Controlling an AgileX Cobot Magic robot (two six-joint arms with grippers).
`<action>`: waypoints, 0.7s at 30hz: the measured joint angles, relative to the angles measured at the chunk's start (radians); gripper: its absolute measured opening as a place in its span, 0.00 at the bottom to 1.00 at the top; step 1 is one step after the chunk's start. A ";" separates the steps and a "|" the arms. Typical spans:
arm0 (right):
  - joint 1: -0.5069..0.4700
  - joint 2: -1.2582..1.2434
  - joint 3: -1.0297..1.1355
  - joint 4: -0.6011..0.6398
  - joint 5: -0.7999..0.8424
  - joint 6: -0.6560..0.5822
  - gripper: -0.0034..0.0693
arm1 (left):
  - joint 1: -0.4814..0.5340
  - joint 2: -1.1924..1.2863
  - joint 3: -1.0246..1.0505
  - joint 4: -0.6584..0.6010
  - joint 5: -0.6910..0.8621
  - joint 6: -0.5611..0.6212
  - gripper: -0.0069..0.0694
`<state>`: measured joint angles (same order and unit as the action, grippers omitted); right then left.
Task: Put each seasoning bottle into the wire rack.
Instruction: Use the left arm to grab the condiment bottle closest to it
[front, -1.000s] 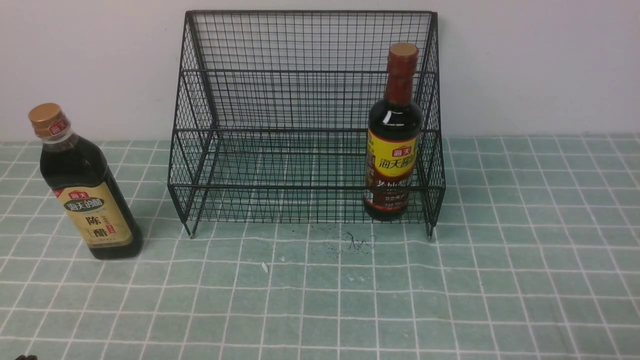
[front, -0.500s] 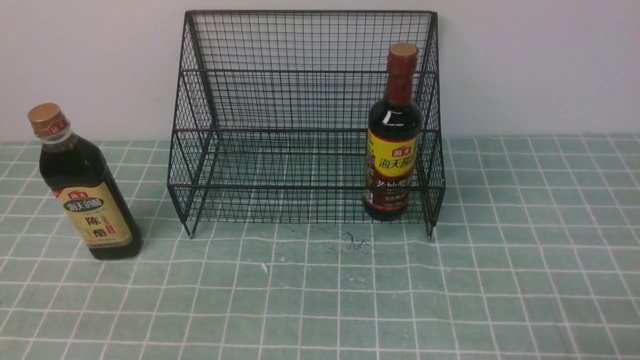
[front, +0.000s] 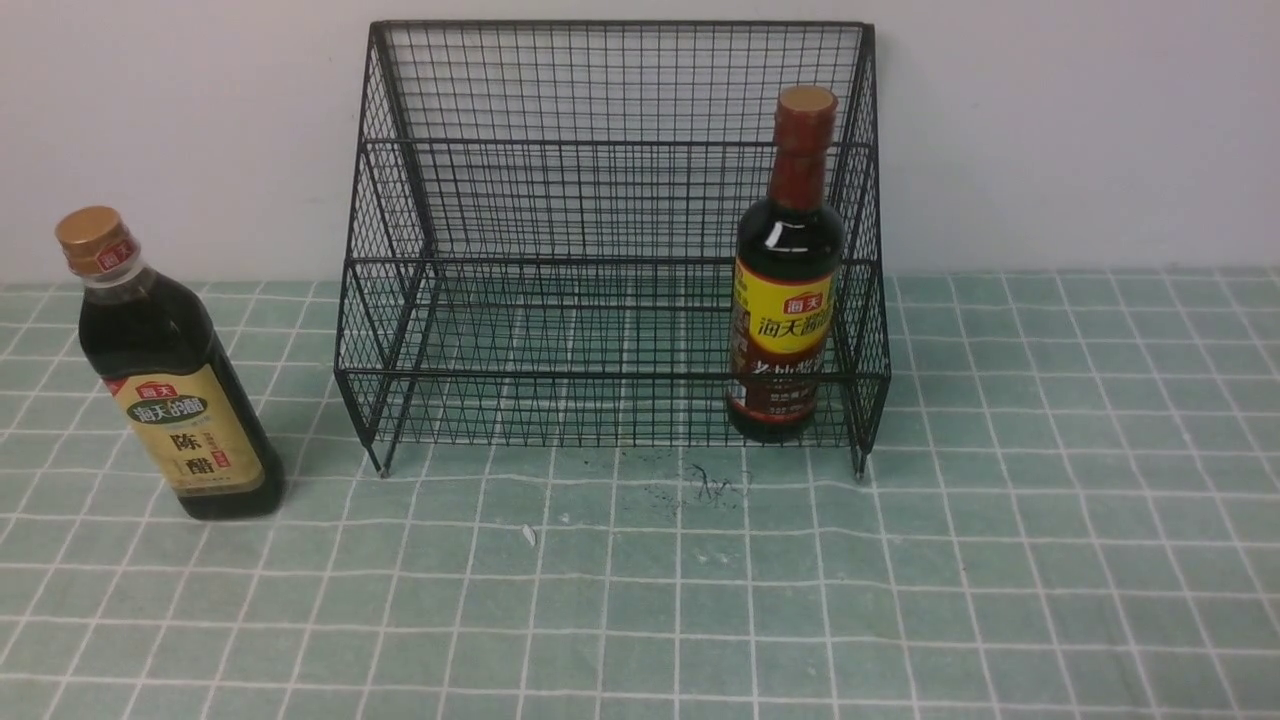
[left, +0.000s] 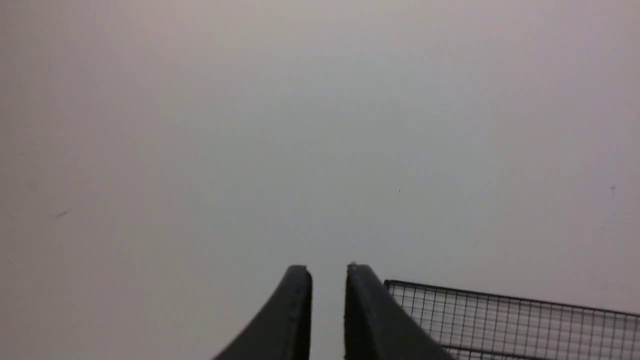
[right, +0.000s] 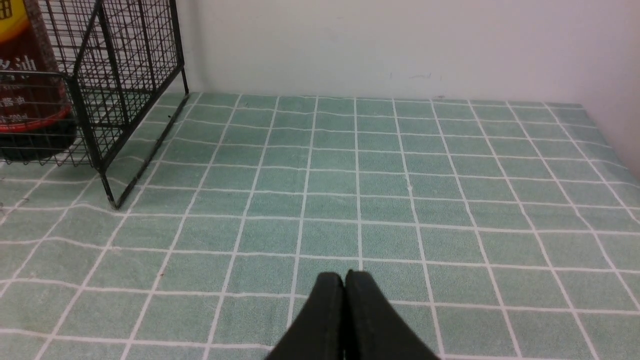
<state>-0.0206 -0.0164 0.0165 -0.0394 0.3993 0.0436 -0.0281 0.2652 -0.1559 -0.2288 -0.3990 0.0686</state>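
Gone from the near left corner of the front view is the small dark shape that showed there a second ago; both bottles and the rack stand where they did. The black wire rack (front: 600, 90) sits at the far middle of the green checked tablecloth (front: 900, 560), its tall back against the pale wall (front: 1050, 130). The round soy sauce bottle (front: 790, 300), with a long red-brown neck and a yellow label, stands upright inside the rack's lower near tier, at its right end by the right side mesh. The squarish vinegar bottle (front: 175, 400), with a gold cap and a tan label, stands on the cloth to the left of the rack, apart from it and a little nearer. Neither arm shows in the front view. The left gripper (left: 327, 272) faces the bare wall above the rack's top edge, its two dark fingers parted by a narrow gap with nothing between them. The right gripper (right: 345, 277) hangs over bare cloth to the right of the rack, fingers pressed together and empty.
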 joint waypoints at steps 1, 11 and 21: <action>0.000 0.000 0.000 0.000 0.000 0.000 0.03 | 0.000 0.088 -0.049 0.000 -0.006 0.025 0.35; 0.000 -0.001 0.001 0.000 0.000 0.000 0.03 | 0.000 0.561 -0.272 -0.103 -0.109 0.077 0.86; 0.000 -0.001 0.001 0.000 0.000 0.000 0.03 | 0.000 0.937 -0.469 -0.168 -0.131 0.096 0.91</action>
<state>-0.0206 -0.0173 0.0172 -0.0394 0.3993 0.0436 -0.0281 1.2020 -0.6248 -0.3969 -0.5302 0.1645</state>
